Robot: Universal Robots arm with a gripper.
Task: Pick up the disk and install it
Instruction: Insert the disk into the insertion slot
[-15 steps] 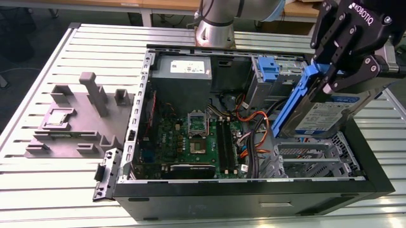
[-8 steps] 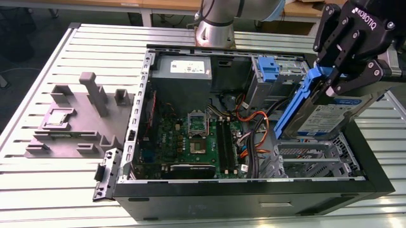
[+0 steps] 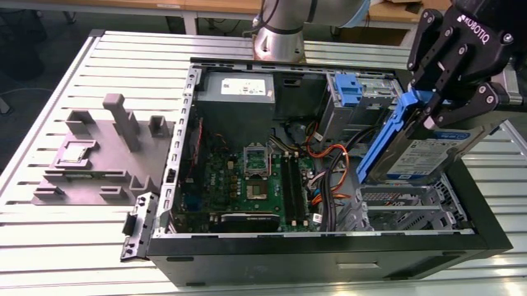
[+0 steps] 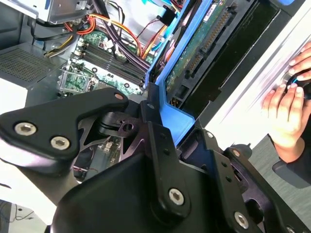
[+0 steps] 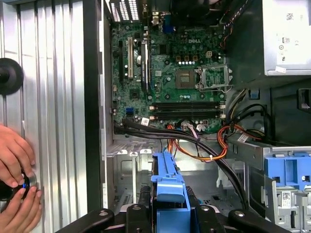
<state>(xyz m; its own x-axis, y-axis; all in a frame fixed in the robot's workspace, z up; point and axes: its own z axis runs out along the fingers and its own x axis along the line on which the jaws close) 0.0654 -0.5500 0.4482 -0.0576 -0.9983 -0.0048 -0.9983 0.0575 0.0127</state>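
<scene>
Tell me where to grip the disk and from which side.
Grip its upper end, across the blue carrier, from above, as the gripper does now. The disk hangs on edge over the case, so its narrow thickness likely fits between the jaws.

disk (image 3: 428,157): 1 | end effector (image 3: 453,114): 1 | computer case (image 3: 329,259): 1 | power supply (image 3: 236,89): 1

A case (image 3: 329,262) is lying open on a table (image 3: 74,246), motherboard (image 3: 247,188) facing up. A power supply (image 3: 237,90) and bracket (image 3: 349,92) are sitting along one wall; a fixture (image 3: 91,166) is resting beside the case.
</scene>
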